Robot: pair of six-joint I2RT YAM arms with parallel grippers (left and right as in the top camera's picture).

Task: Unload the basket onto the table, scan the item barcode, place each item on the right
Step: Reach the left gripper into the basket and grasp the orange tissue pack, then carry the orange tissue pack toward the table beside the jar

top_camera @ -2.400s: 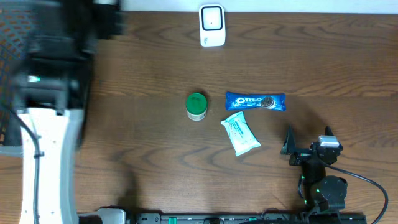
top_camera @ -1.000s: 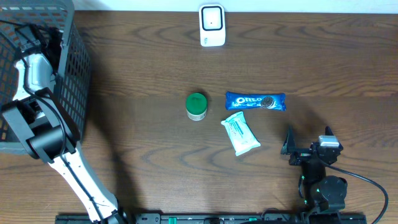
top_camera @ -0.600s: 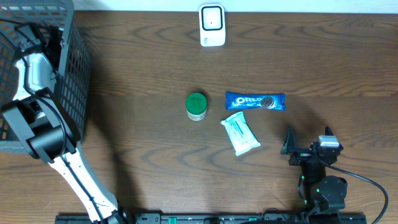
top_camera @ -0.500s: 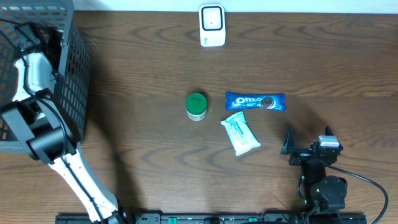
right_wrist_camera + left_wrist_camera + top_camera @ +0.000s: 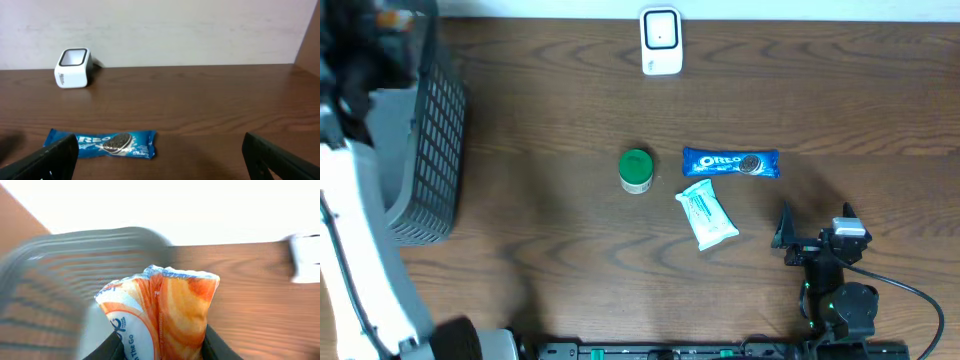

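The crinkled orange-and-white snack packet [image 5: 160,312] stands upright at lower centre, clamped between the left pincer's [image 5: 162,350] fingers.

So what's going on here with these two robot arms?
The left gripper is shut on an orange-and-white snack packet, up by the dark basket on the left. The right gripper sits open near the front edge, holding nothing. A green-lidded jar, an Oreo pack and a white packet lie in the middle. The white scanner stands at the far edge, nothing presented to it yet.
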